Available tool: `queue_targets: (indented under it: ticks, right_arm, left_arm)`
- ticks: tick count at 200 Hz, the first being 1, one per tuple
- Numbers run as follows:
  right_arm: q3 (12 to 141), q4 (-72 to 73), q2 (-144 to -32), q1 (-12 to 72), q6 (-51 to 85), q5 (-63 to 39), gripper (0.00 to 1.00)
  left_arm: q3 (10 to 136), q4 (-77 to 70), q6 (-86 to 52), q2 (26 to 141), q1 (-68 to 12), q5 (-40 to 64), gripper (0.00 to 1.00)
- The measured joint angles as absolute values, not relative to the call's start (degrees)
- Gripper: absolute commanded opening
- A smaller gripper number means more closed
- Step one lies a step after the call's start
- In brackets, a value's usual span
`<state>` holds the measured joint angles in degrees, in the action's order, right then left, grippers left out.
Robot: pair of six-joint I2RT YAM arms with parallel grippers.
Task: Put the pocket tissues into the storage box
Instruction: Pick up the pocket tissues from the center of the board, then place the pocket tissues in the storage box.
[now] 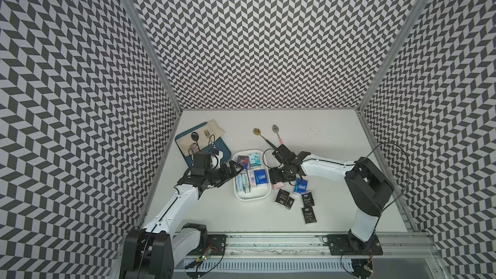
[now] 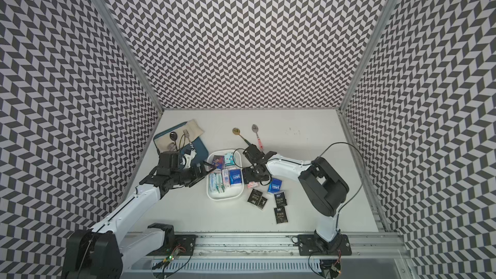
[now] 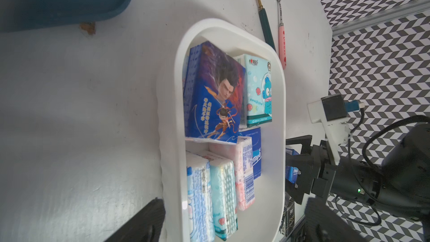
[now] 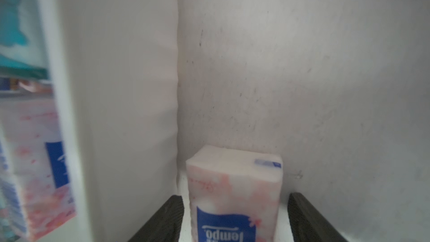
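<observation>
The white storage box (image 1: 251, 197) (image 2: 224, 197) (image 3: 176, 89) sits mid-table and holds several pocket tissues: a blue cartoon packet (image 3: 216, 94), a teal one (image 3: 258, 89), a blue one (image 1: 261, 177) and pale ones on edge (image 3: 221, 189). A white-pink packet (image 4: 232, 182) (image 1: 279, 184) lies on the table outside the box's right wall (image 4: 128, 89). My right gripper (image 4: 235, 195) (image 1: 277, 178) is open around it, with a gap on each side. A blue packet (image 1: 300, 186) and four black packets (image 1: 283, 197) lie further right. My left gripper (image 3: 232, 200) (image 1: 236, 169) is open at the box's left wall, holding nothing.
A teal-blue tray (image 1: 224, 154) with a beige cloth and cutlery stands at the back left, close behind my left wrist. Two spoons (image 1: 257, 132) (image 1: 276, 128) lie behind the box, their handles running under my right wrist. Patterned walls enclose three sides.
</observation>
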<state>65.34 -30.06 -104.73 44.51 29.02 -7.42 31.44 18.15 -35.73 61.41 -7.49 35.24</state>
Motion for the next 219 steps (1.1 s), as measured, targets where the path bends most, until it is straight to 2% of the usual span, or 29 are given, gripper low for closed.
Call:
queue_targets:
  ticks: [47, 59, 142, 219]
  right_arm:
    - [66.3, -31.57, -105.69, 45.21, 30.15, -3.73, 0.5]
    - [66.46, -32.01, -105.69, 45.21, 30.24, -2.81, 0.46]
    - [71.31, -38.83, -103.74, 44.03, 28.93, 1.74, 0.42]
    - [81.93, -40.88, -101.41, 45.95, 28.16, -1.04, 0.39]
  left_arm:
    - [31.2, 18.02, -35.77, 61.41, -7.46, 35.57, 1.0]
    - [30.96, 17.82, -35.81, 61.41, -7.46, 35.7, 1.0]
    - [30.04, 16.67, -36.05, 61.41, -5.54, 36.86, 1.0]
    - [30.0, 16.49, -35.88, 61.1, -1.87, 37.34, 1.0]
